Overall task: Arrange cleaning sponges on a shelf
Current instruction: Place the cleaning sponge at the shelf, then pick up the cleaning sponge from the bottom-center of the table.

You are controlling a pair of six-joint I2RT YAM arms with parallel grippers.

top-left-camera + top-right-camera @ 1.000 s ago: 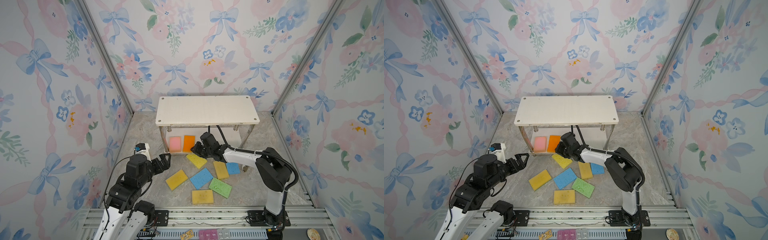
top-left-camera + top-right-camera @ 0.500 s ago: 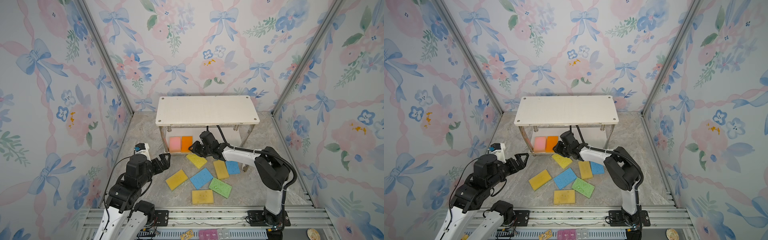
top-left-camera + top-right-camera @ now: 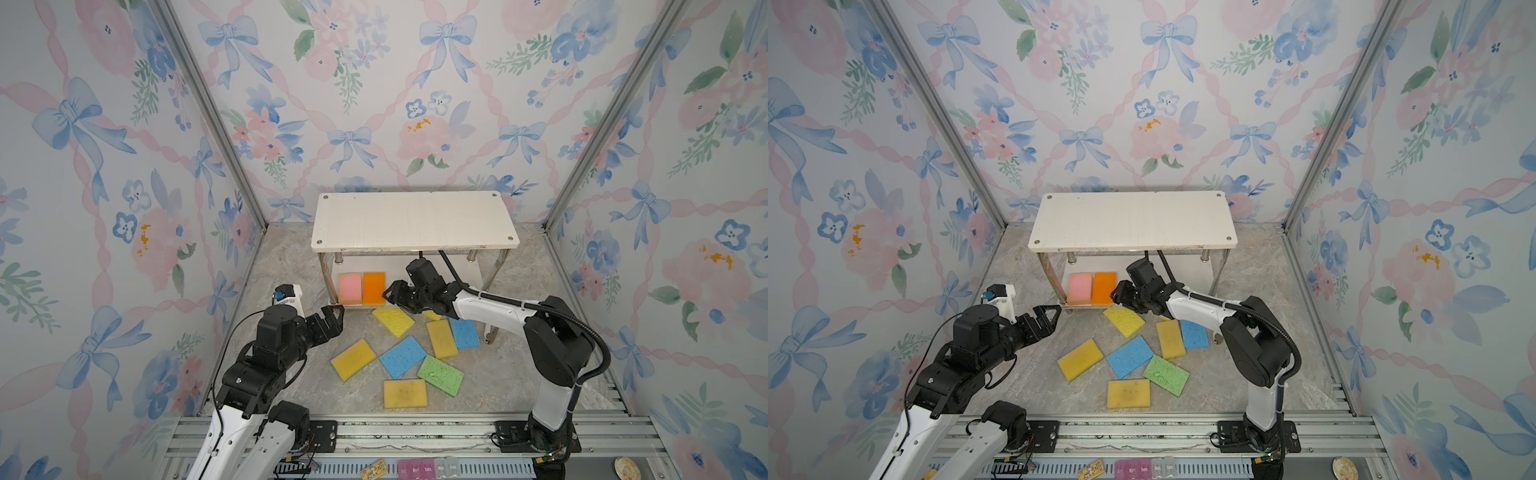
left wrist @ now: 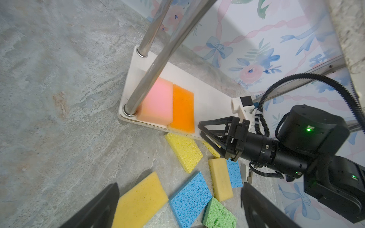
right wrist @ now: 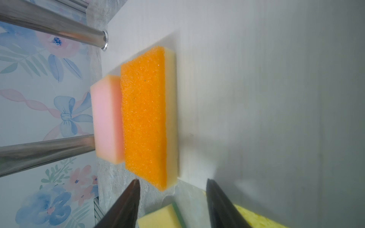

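My right claw stands partly open with nothing in it. Its wrist view cuts both fingers off at the frame edge, so I see only the tips. The near corner of the orange sponge reaches just between them; I can't tell whether either tip touches it. That sponge lies flat on the lower board of the shelf, just ahead of the claw. The pink sponge touches its long side, one place farther from the claw. In the left wrist view a leg crosses the pink sponge and hides part of it. In both top views most of the lower board shows below the top board's front edge, partly behind my right arm.

In the right wrist view, on the floor in front of the shelf, is a pale sponge with a green edge, blurred and cut off. From above, it is in plain view, the left one of the mustard sponges. A yellow sponge lies on the floor just below the claw, seemingly against the shelf's front edge.

My left claw is wide open and empty, well apart from the right one, its fingers cropped in its own view. On the floor between and behind the claws lie three mustard sponges, two blue sponges and a green sponge. One mustard overlaps a blue, hiding its edge.
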